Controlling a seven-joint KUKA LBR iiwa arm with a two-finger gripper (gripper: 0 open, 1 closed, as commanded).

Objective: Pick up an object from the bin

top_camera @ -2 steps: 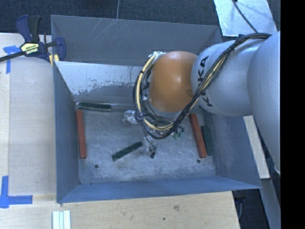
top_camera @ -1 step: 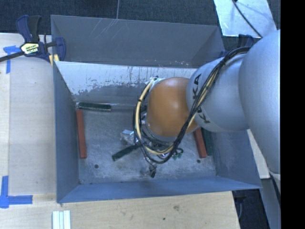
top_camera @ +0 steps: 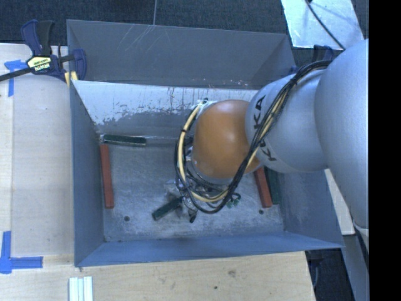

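Grasping step, I'd say: the gripper (top_camera: pixel 188 205) sits just below the orange wrist cover (top_camera: pixel 219 140), beside a small dark stick (top_camera: pixel 164 211). Clenched or released, I cannot tell; next, a clean lift.

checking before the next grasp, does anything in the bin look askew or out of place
Nothing looks spilled or broken. The red stick and green stick lie neatly along the floor's edges; only a small dark piece lies askew near the front, beside the end effector.

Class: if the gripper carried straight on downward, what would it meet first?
Probably the small dark object lying on the bin floor just beneath the gripper, though depth is unclear.
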